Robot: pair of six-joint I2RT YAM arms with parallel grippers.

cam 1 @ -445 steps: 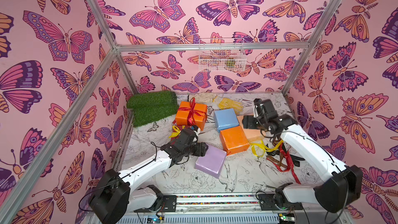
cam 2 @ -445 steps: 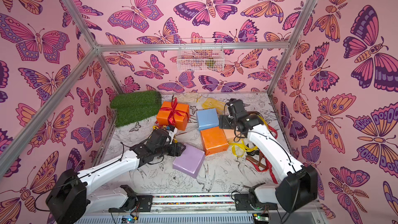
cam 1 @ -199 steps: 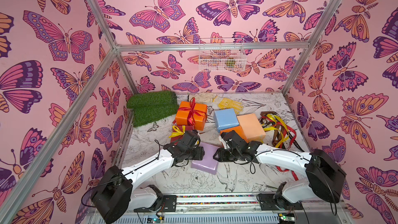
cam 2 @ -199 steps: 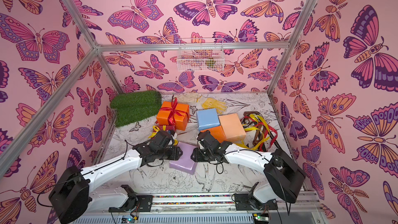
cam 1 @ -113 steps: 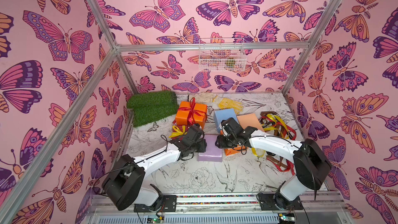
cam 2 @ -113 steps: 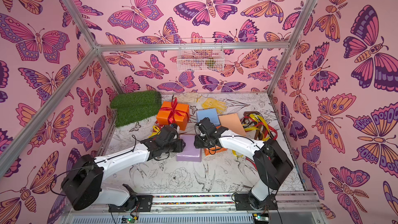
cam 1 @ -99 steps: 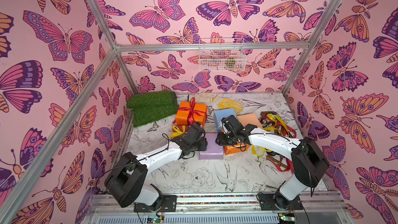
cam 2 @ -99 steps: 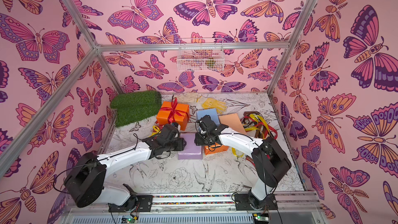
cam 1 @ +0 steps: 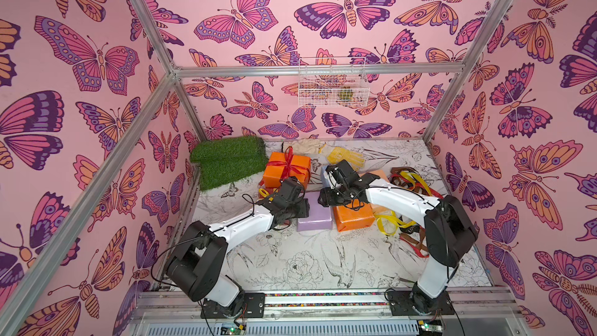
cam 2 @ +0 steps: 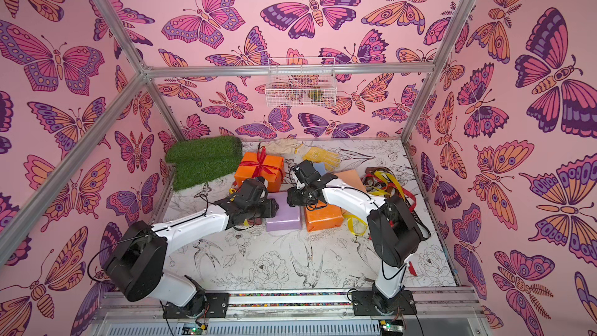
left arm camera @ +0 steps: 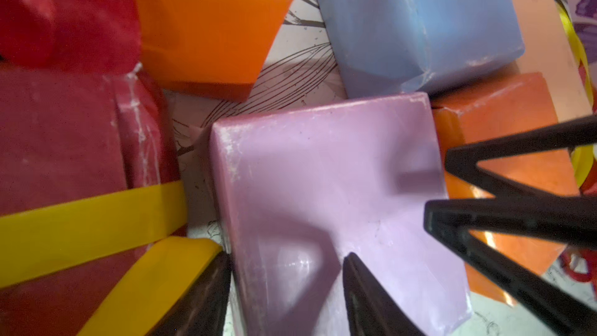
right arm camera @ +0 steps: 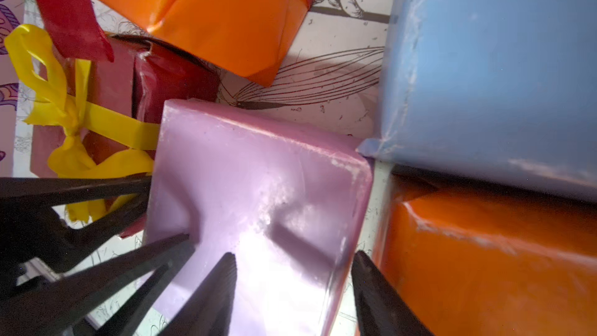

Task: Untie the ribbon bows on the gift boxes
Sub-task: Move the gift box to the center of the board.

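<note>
Two black grippers meet over the lilac gift box (cam 1: 315,221) at the centre of the floor in both top views. Your left gripper (cam 1: 302,205) reaches in from the lower left and your right gripper (cam 1: 323,200) from the right.

In the left wrist view your left gripper's jaws stand moderately apart. One is down beside the lilac box's side and the other over its top, with nothing clamped. In the right wrist view your right gripper's jaws are also parted. One is over the lilac top, and the other is in the gap beside the plain orange box (right arm camera: 484,253).

Up and left of centre in a top view, an orange box (cam 1: 281,172) carries a tied red bow (cam 1: 289,161). The dark red box (right arm camera: 109,92), at the left of the right wrist frame, stands beside the lilac box and wears a tied yellow bow (right arm camera: 69,137).

The light blue box (left arm camera: 413,21) and peach box (cam 1: 376,176) are bare. Loose ribbons (cam 1: 410,182) lie heaped at the right. A green turf mat (cam 1: 226,160) and a yellow glove (cam 1: 345,156) sit along the back.
</note>
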